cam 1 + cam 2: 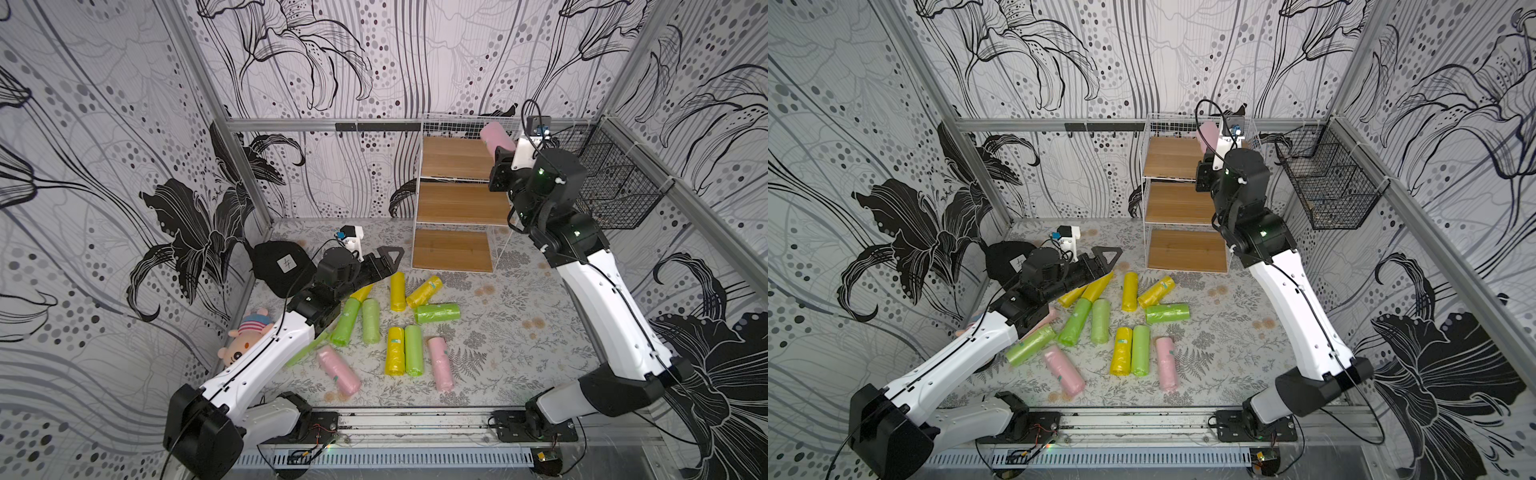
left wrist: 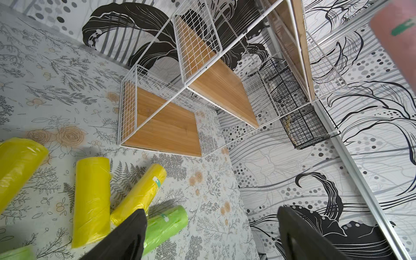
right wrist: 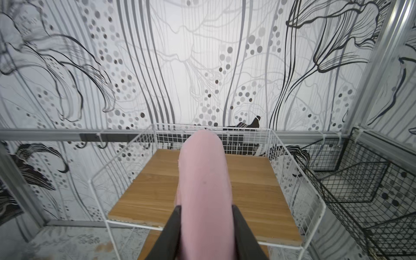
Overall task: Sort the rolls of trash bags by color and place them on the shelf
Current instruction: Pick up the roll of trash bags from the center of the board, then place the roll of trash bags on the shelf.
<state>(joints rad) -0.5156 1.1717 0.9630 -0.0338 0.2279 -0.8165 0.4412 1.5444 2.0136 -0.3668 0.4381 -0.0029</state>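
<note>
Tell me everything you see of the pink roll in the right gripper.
The pink roll is a smooth, pale pink cylinder of thin plastic. The right gripper is shut on its near end, gripping it from both sides. Its far end reaches out, tilted slightly upward, over the shelf's top wooden board, apparently not resting on it.

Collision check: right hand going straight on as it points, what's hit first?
Likely the rear wire grid of the shelf: the right hand, shut on a pink roll, points across the top board. Depth uncertain.
</note>
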